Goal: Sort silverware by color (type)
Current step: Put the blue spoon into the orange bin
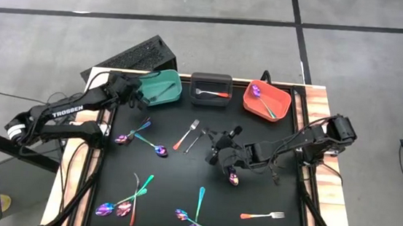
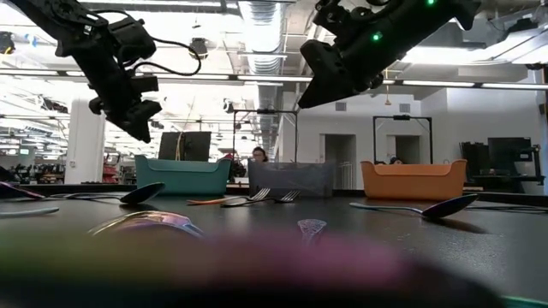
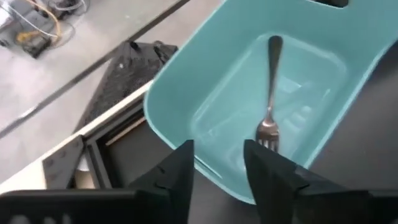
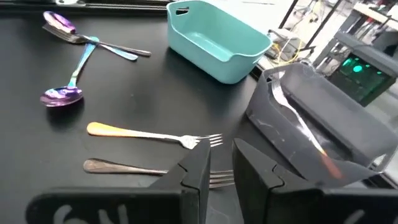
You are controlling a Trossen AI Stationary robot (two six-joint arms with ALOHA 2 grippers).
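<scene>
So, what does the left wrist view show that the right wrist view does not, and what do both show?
Only the left wrist view shows the silver fork lying inside the teal bin, and the left gripper, open and empty, above its rim. Only the right wrist view shows the grey bin, the orange-handled fork, a silver fork beside it, and the right gripper, empty. Both show the teal bin.

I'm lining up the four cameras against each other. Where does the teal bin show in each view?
High view: teal bin, back left, by the left gripper.
Low view: left of centre.
Left wrist view: fills the middle, a silver fork inside.
Right wrist view: upper centre.
Shared landmark in all but the left wrist view: the grey bin beside it.
</scene>
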